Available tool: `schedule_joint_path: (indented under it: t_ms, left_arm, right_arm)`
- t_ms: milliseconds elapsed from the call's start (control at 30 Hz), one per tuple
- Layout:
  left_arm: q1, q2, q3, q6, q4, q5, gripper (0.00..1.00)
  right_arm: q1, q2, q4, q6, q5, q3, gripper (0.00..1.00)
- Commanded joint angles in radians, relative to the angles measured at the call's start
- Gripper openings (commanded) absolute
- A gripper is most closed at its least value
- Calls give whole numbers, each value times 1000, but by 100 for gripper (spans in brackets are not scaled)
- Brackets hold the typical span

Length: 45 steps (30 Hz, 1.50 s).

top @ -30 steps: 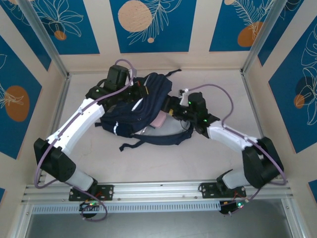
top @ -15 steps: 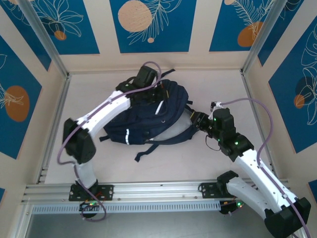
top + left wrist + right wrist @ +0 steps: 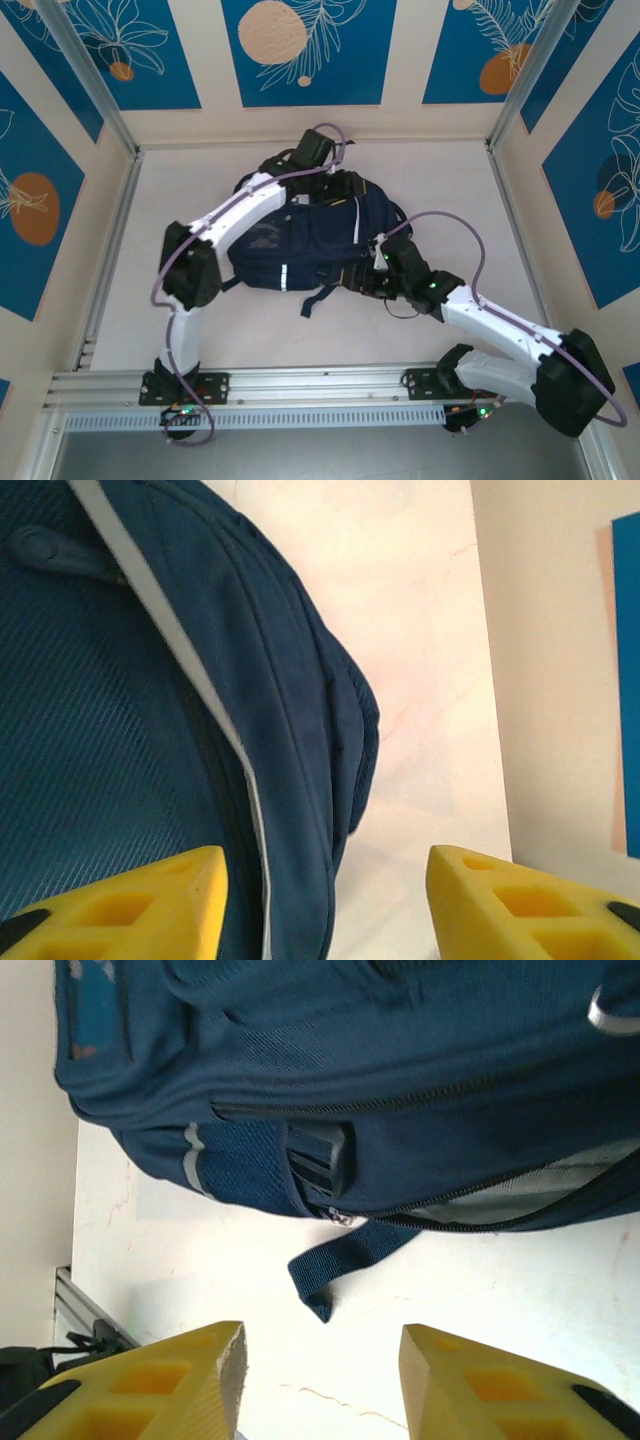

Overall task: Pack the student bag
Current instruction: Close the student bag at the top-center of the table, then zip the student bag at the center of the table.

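Tabletop (image 3: 450, 180): student bag (image 3: 300, 240) lies between left claw (image 3: 325, 870) and right claw (image 3: 320, 1345), both open.

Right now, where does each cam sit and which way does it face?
Top: above and behind the bases, looking down on table, bag, arms, left gripper, right gripper.
Left wrist: over the bag's far edge, facing table and wall; own yellow fingers at bottom.
Right wrist: by the bag's near side, facing zippers and strap; own fingers at bottom.
Shared: the bag.

Navy student bag (image 3: 305, 240) lying flat mid-table, zipper partly open.
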Motion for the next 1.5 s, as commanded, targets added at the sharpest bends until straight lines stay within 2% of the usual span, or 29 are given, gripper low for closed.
schedule_joint_path:
  t_ms: [0,100,200,267,367,467,567,733,833,1000,1067,1200,1333,1467]
  left_arm:
    - [34,-231,-150,33,31,-77,56]
    - [70,-378,-316,15,27,-150,61]
    - [91,-484,-454,8,-1,-194,70]
    - [90,-523,-515,6,-32,-222,76]
    - [83,-518,-535,92,-98,-235,82]
    - [60,-476,-512,174,-172,-269,83]
    - [37,-456,-516,202,-173,-273,82]
    - [7,-472,-560,205,-148,-259,80]
    - [3,-510,-619,195,-152,-279,80]
    - [5,-609,-735,171,-154,-345,80]
    - [7,-643,-779,146,-141,-376,81]
    - [20,-666,-864,96,-70,-407,80]
    - [47,-670,-920,60,-19,-416,79]
    - [70,-695,-933,48,-5,-413,78]
  right_arm:
    - [9,35,141,140,-37,-19,39]
    - [13,36,206,289,30,-65,32]
    - [14,28,224,395,109,-116,32]
    - [13,30,178,386,170,-116,32]
    - [-10,46,94,343,236,-90,32]
    - [-62,63,112,309,217,-92,33]
    - [-107,110,137,248,194,-74,32]
    - [-198,329,218,133,50,50,32]
    - [-239,412,234,73,31,145,32]
    - [-288,398,182,67,31,215,33]
    - [-280,335,178,116,19,175,32]
    - [-192,242,285,278,12,13,33]
    - [-80,257,421,389,55,-72,33]
    - [-7,308,503,416,123,-73,33]
